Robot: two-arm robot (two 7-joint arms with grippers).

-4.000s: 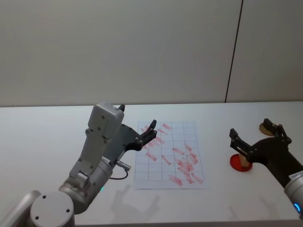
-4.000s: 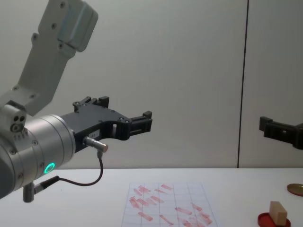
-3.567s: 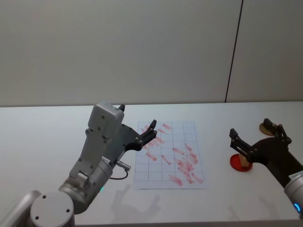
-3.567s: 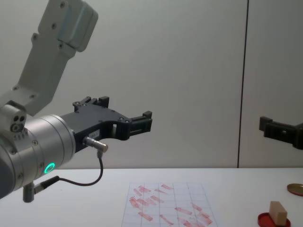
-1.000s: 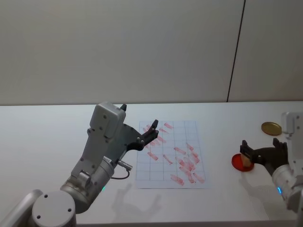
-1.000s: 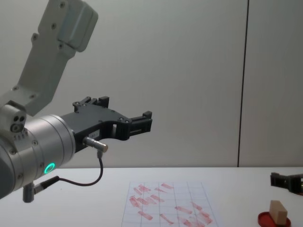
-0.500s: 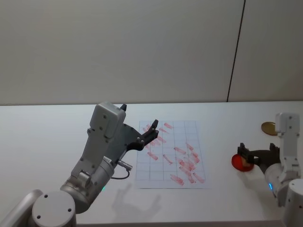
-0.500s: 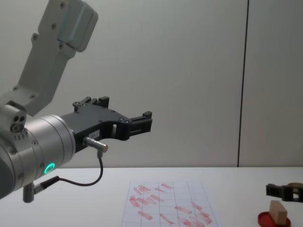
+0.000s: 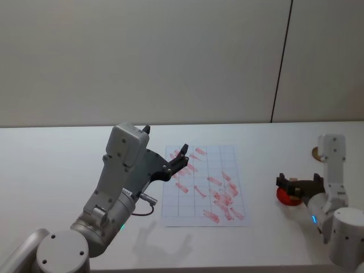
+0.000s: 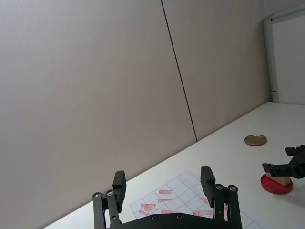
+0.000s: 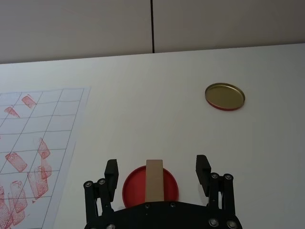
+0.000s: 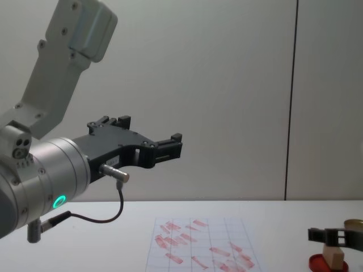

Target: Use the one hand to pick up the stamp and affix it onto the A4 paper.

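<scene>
R hand (image 11: 157,163) fingers wide, straddling stamp (image 11: 154,181) (untouched).

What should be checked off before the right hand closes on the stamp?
1. Right hand open: ok.
2. Stamp between its fingers: ok, centred.
3. Stamp upright on the ink pad: ok.
4. Fingers low enough on the stamp: cannot tell; the chest view puts them near its top.
5. Paper flat, with free cells: ok.
6. Left hand out of the way: ok, raised over the paper's left edge.
</scene>
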